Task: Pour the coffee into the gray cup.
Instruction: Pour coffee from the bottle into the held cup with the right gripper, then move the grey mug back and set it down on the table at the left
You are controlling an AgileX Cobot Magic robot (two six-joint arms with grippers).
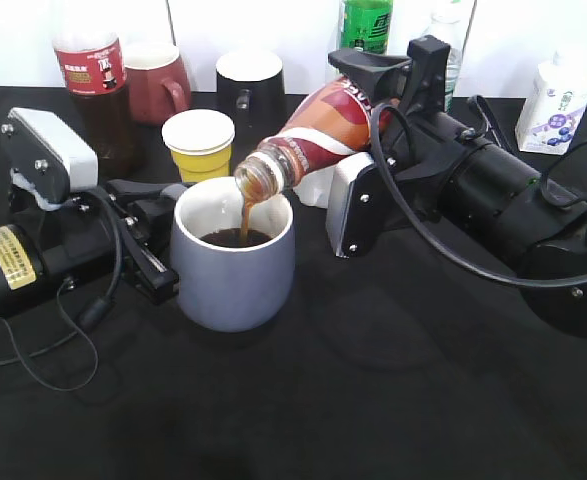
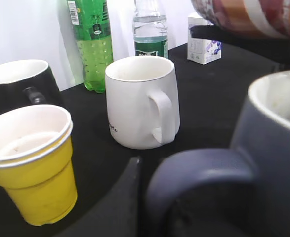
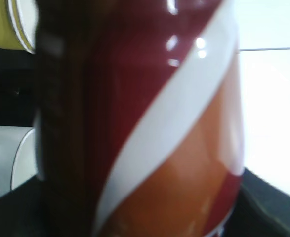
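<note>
Above table centre the gray cup (image 1: 233, 262) was held upright, part-filled with dark brown coffee, while the right gripper (image 1: 368, 120), clamped on the tilted coffee bottle (image 1: 308, 135), held its open neck over the rim and a thin brown stream fell in. Left gripper (image 1: 158, 245) pinched the cup's handle. Behind stood a yellow paper cup (image 1: 198, 145), apparently empty, a white mug (image 2: 142, 101) and a black mug (image 1: 249, 85).

glossy plastic bottle (image 1: 318, 125), matt cup (image 1: 233, 262) — ceramic
</note>
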